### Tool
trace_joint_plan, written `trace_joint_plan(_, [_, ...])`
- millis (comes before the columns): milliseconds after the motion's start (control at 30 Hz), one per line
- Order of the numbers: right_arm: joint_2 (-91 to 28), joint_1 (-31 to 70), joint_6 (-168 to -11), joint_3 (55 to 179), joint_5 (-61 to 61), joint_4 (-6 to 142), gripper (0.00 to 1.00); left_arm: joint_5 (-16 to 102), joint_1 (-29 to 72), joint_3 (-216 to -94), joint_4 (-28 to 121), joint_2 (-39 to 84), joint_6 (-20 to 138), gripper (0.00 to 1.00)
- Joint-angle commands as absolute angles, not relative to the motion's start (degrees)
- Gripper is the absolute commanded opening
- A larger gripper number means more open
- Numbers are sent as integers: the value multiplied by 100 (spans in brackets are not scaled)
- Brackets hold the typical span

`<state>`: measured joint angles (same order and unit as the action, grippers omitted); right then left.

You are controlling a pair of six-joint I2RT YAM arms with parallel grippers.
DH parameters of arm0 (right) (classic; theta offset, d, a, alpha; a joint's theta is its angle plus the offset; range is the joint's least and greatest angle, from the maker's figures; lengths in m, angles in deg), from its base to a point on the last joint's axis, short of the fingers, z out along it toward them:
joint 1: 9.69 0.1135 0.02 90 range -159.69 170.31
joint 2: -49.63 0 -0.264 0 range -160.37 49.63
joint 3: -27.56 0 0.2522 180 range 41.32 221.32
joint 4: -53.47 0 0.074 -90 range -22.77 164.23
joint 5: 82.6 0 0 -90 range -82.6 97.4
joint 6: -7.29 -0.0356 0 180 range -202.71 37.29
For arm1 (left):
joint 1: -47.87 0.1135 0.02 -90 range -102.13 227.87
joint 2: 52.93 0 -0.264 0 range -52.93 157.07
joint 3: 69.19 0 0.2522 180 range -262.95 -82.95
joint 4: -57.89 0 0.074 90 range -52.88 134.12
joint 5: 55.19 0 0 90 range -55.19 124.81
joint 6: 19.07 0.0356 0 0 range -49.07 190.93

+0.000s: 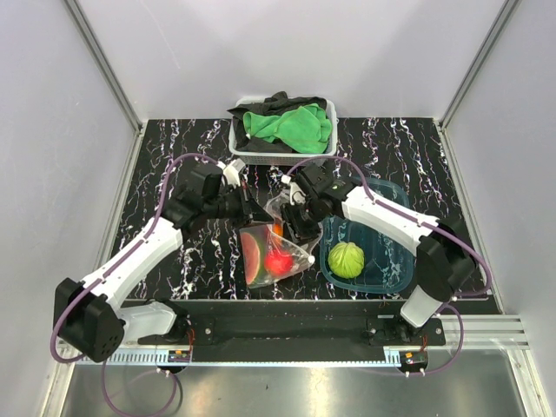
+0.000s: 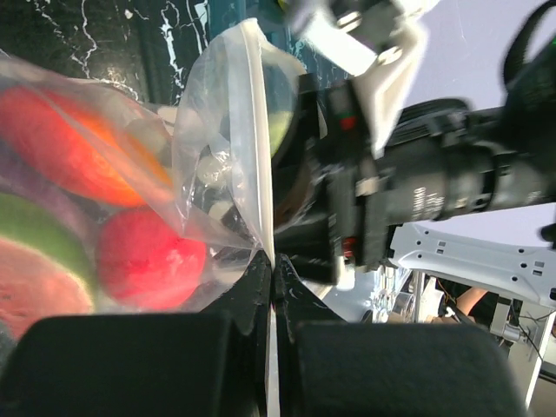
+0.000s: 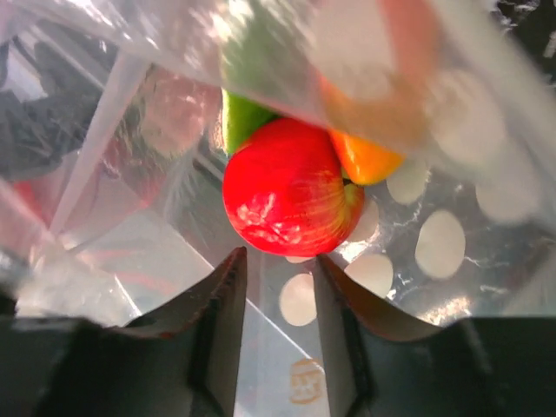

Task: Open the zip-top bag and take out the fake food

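Marbled table [image 1: 165, 148] | left claw [image 2: 271, 271] pinched on zip-top bag [image 2: 221, 165] | right claw [image 3: 280, 287] parted

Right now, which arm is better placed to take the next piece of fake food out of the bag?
Right. The right gripper is open, with the red fruit just ahead of its fingers. The left gripper is shut on the edge of the zip-top bag, so it is not free.

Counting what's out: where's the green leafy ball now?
Top view, right of centre: the green leafy ball sits inside the teal tub, just right of the zip-top bag.
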<state>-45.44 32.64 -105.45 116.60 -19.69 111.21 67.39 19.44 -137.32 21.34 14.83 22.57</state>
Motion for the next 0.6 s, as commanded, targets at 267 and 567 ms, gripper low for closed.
trace_joint_plan(267, [-4837,3382,-10372,11093,-2767,10028,70,6769,1860,-13964,2795,1922,2144,0])
trace_joint_plan(567, [-4916,3391,-10477,10495,-3162,9202,84,6602,1658,-13920,2909,2098,2013,0])
